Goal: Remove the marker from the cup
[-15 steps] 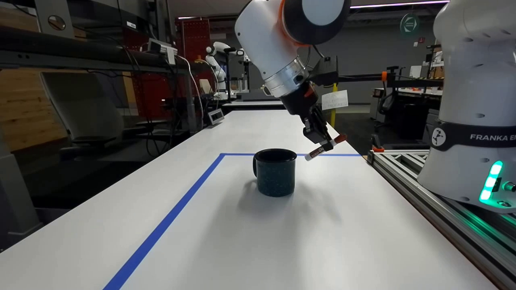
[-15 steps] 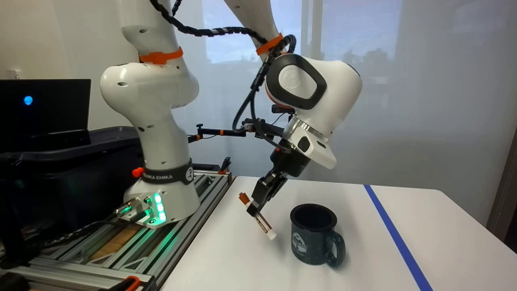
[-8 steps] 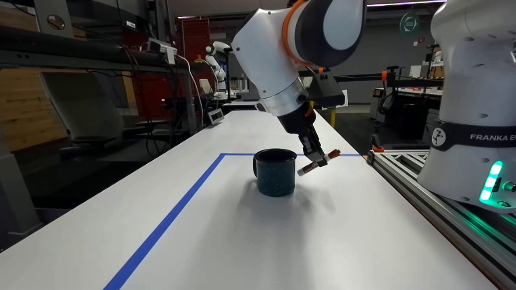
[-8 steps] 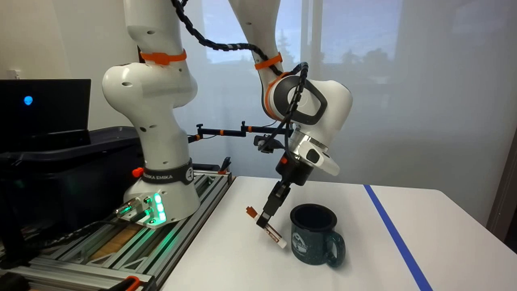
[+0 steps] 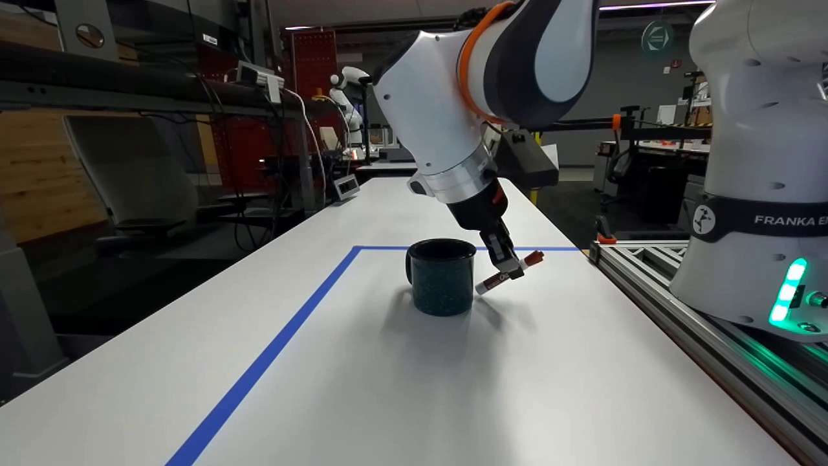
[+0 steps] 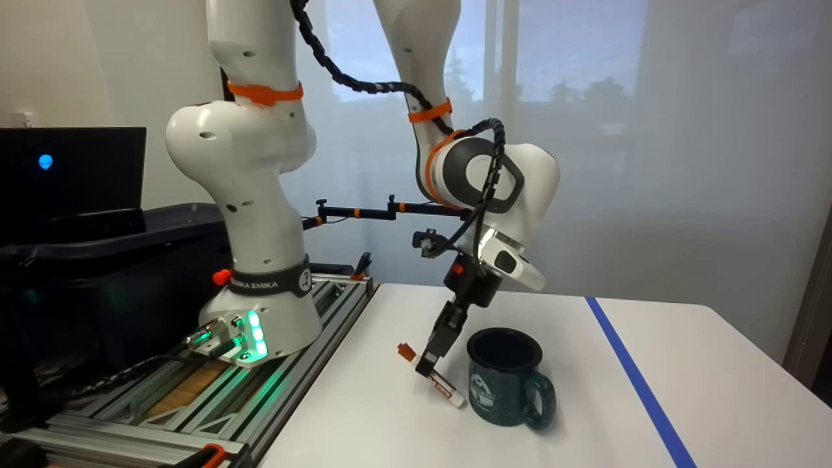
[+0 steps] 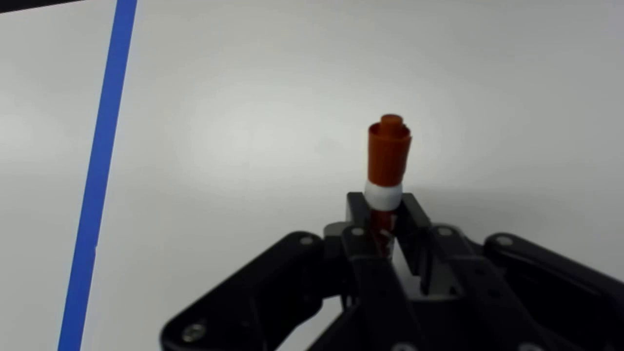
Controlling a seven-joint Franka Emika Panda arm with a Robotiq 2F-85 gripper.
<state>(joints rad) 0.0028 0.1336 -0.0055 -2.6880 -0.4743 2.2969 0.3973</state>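
The marker [image 5: 493, 282] has a reddish-brown cap, a white band and a white far end. It also shows in an exterior view [image 6: 447, 390] and in the wrist view [image 7: 388, 158]. My gripper [image 5: 511, 268] is shut on it just below the cap, with a finger on each side; it also shows in an exterior view [image 6: 427, 365] and in the wrist view [image 7: 383, 209]. The marker is tilted, white end down, low over the table beside the cup. I cannot tell whether its tip touches the table. The dark teal cup [image 5: 442, 283] stands upright; it also shows in an exterior view [image 6: 500, 383]. The wrist view does not show it.
The white table [image 5: 362, 388] carries blue tape lines [image 5: 278, 343]. The robot's base [image 5: 744, 278] stands on a metal frame [image 6: 312, 377] along one table edge. A small grey device [image 5: 347, 188] sits at the far table edge.
My gripper has moved down with the marker in it, bringing the marker closer to the table and to the cup's side. The cup has not moved.
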